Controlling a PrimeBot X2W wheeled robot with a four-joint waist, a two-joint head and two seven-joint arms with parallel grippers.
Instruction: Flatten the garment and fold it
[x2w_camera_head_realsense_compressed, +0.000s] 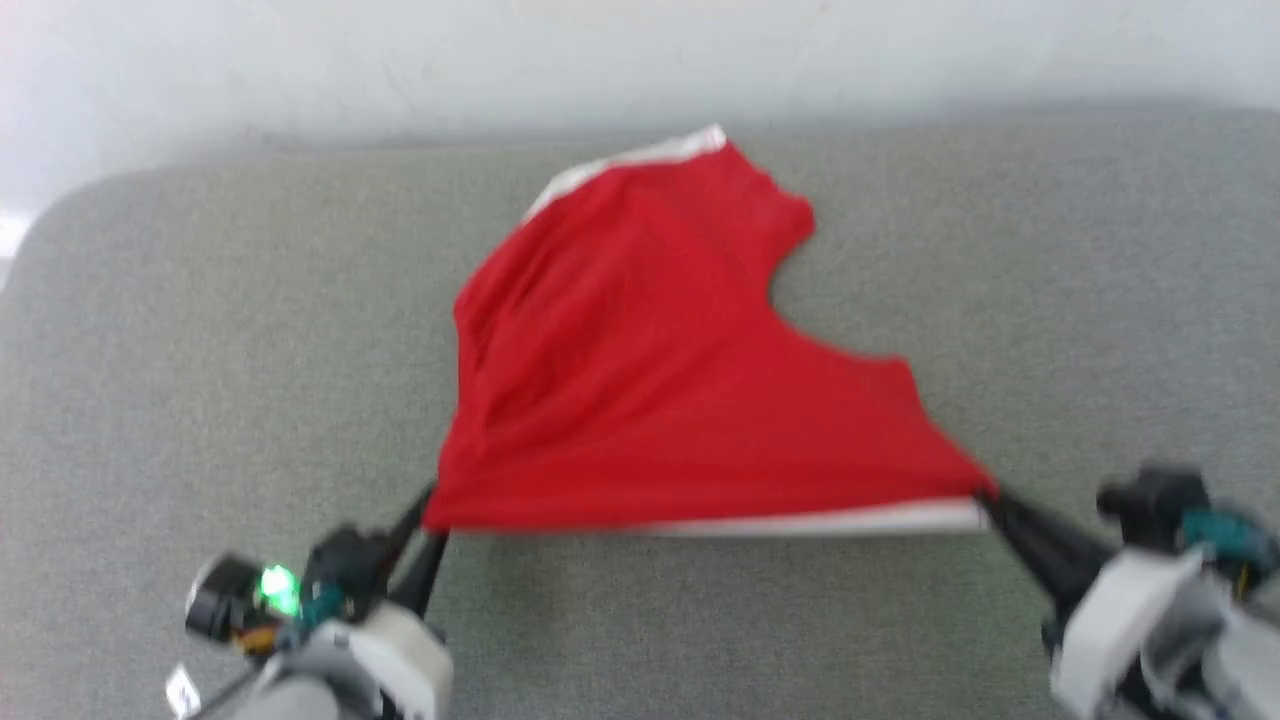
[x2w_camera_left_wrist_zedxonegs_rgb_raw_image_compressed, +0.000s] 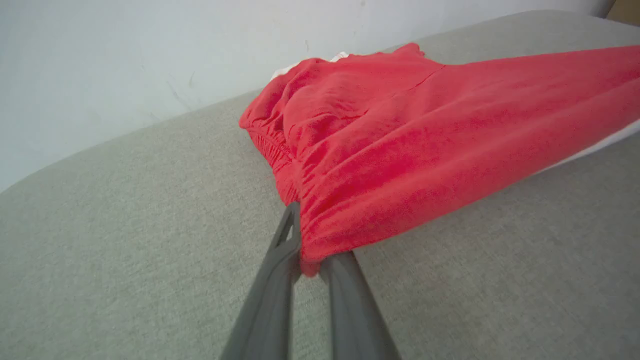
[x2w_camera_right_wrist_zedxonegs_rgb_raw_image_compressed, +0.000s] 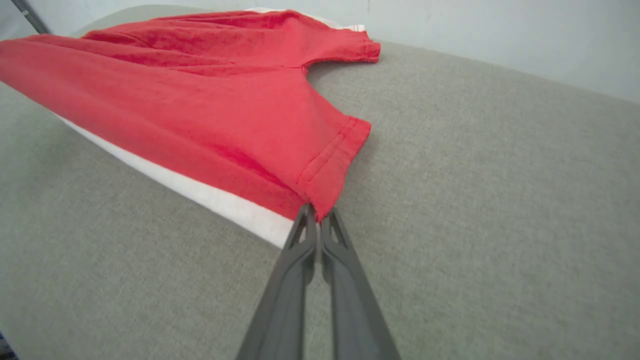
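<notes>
I read the shorts (x2w_camera_head_realsense_compressed: 640, 380) as soft, matt cloth; the desk (x2w_camera_head_realsense_compressed: 200, 350) as coarse woven fabric; the fingers (x2w_camera_right_wrist_zedxonegs_rgb_raw_image_compressed: 292, 280) as smooth, matt plastic.

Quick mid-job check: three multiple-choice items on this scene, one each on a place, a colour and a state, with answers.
1. Where does the right gripper grip the garment?
A. its far edge by the wall
B. its near corner at a leg hem
C. its middle

2. What colour is the band along the garment's near edge?
A. white
B. black
C. yellow

3. How does that edge lie between the left gripper and the right one?
A. heaped
B. folded double
C. pulled straight

1 B: it pinches the hemmed corner.
2 A: a white strip borders the red cloth.
3 C: both grippers, shut on opposite corners, hold it straight.
</notes>
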